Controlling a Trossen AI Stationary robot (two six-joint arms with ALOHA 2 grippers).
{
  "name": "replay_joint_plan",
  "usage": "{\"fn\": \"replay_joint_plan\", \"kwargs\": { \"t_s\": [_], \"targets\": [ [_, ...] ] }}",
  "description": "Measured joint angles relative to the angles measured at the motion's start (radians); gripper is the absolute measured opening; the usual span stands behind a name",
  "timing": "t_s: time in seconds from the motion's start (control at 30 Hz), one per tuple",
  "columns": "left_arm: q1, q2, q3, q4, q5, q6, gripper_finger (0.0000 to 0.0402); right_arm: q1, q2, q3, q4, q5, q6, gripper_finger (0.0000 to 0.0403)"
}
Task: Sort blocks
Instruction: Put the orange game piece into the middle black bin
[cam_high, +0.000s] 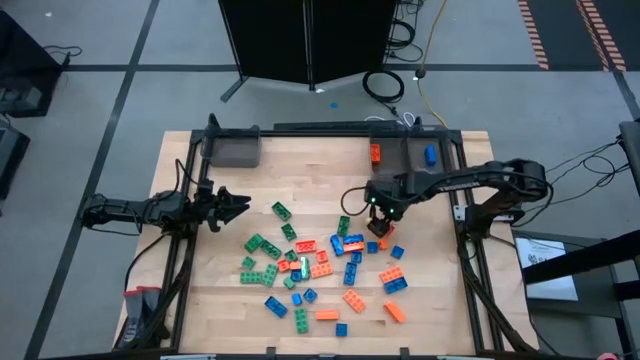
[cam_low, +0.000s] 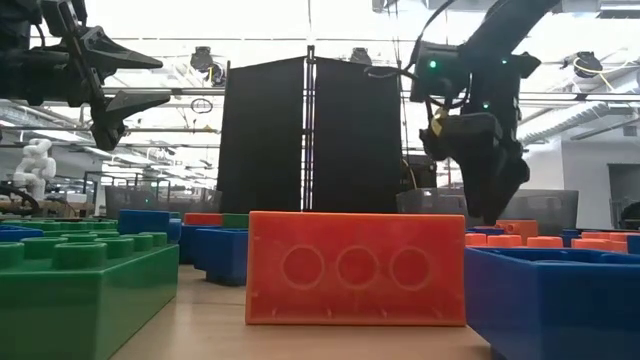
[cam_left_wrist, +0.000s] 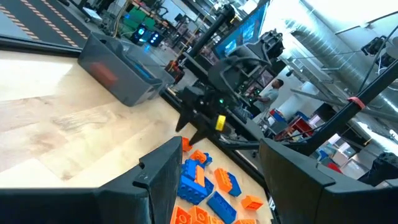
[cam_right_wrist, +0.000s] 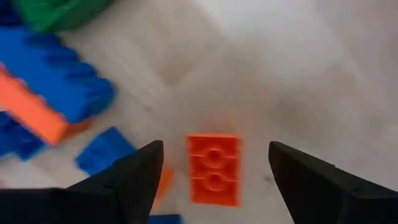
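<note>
Overhead and bench-level views of a two-arm sorting station. The wooden bench (cam_high: 210, 300) carries a loose scatter of blocks (cam_high: 320, 265) in green, orange and blue, spread across its middle and near half; green pieces lie mostly toward the left arm's side, blue and orange toward the right arm's side.

Right arm: reaches in from the bench's right edge. Its end effector (cam_high: 379, 222) hangs low over the right-hand margin of the scatter with both fingers spread apart and nothing between them. In the right wrist view the released end effector (cam_right_wrist: 214, 180) frames a small orange block (cam_right_wrist: 213, 168) lying flat, studs down, on bare wood directly beneath the gap; the fingers stand to either side of it without touching. A blue block (cam_right_wrist: 62, 84) and other orange and blue pieces lie just beside it.

Left arm: waits at the bench's left edge, raised clear of the surface. Its end effector (cam_high: 232, 207) is parted and empty, pointing across the bench toward the scatter.

Far edge: a grey bin (cam_high: 232, 151) stands at the far left corner. At the far right, a second bin (cam_high: 403, 153) holds one orange block (cam_high: 375, 153) and one blue block (cam_high: 431, 154), set well apart from each other.
</note>
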Motion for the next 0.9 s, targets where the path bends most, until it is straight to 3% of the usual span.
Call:
{"fn": "replay_joint_plan", "kwargs": {
  "t_s": [0.27,0.5,0.6,0.77,0.9],
  "targets": [
    [0.000,0.000,0.000,0.000,0.000,0.000,0.0215,0.041,0.000,-0.037,0.031,0.083,0.028,0.0286],
    [0.000,0.000,0.000,0.000,0.001,0.000,0.0215,0.045,0.000,-0.095,0.029,0.081,0.033,0.0280],
    [0.000,0.000,0.000,0.000,0.001,0.000,0.0215,0.045,0.000,-0.106,0.028,0.097,0.037,0.0243],
    [0.000,0.000,0.000,0.000,0.000,0.000,0.0215,0.045,-0.002,-0.105,0.047,0.105,0.016,0.0112],
    [0.000,0.000,0.000,0.000,-0.008,0.000,0.0215,0.045,0.001,-0.074,0.047,0.104,0.030,0.0116]
  ]
}}
